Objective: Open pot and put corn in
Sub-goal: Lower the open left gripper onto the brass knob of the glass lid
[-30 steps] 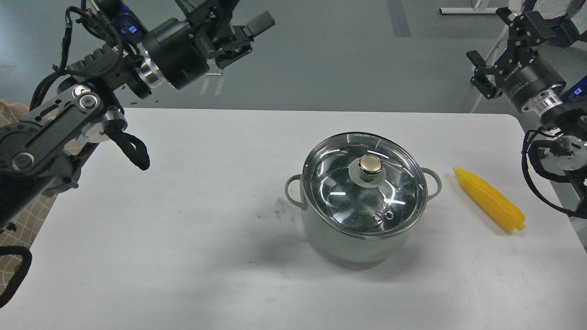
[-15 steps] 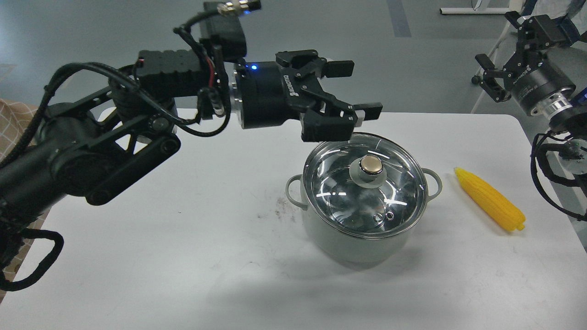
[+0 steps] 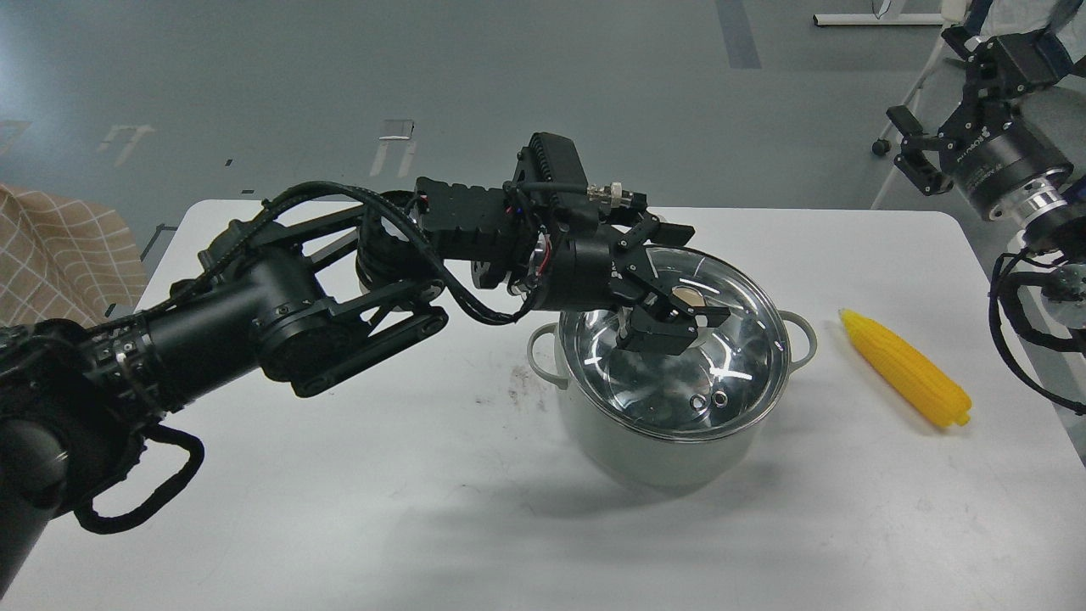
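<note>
The pale grey-green pot [image 3: 662, 445] stands right of the table's middle, closed by its glass lid [image 3: 738, 356]. The lid's gold knob [image 3: 689, 297] shows between the fingers of my left gripper [image 3: 689, 288]. That gripper is open and low over the lid, one finger behind the knob and one in front of it. The yellow corn [image 3: 906, 367] lies on the table to the right of the pot, pointed end away from me. My right gripper [image 3: 909, 148] is open and empty, raised beyond the table's far right corner.
The white table [image 3: 339, 475] carries only the pot and the corn. A beige checked cloth [image 3: 59, 255] lies off its left edge. A white frame leg [image 3: 882, 17] stands on the grey floor at the far right.
My left arm has swung from high at the far left, over the table and down onto the lid, so that its open fingers now straddle the knob. My right gripper has shifted slightly.
</note>
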You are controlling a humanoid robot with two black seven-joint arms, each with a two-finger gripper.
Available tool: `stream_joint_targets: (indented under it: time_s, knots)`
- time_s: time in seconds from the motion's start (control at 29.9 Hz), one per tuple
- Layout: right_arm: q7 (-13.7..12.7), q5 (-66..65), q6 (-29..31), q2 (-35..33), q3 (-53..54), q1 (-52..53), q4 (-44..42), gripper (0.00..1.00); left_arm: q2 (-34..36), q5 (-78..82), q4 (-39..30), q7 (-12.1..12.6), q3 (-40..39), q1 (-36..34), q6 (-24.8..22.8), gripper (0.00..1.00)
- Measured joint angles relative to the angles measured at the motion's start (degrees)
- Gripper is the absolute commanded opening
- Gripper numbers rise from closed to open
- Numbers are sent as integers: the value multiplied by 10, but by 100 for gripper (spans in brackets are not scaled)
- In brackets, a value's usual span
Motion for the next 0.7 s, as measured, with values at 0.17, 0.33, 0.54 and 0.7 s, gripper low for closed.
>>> stream_joint_targets:
  time_s: [0.17, 0.33, 0.54, 0.7]
  knots:
    - [0, 0, 0, 2, 0, 0, 0, 100, -11, 0, 24, -3, 8, 0, 4, 97]
    - [0, 0, 0, 1, 0, 0, 0, 100, -11, 0, 29, -7, 18, 6, 4, 95]
    - [0, 0, 0, -2, 0, 0, 0, 100, -9, 0, 40, -14, 26, 9, 4, 88]
    - [0, 1, 0, -2, 0, 0, 1, 100, -6, 0, 42, -15, 26, 12, 4, 76]
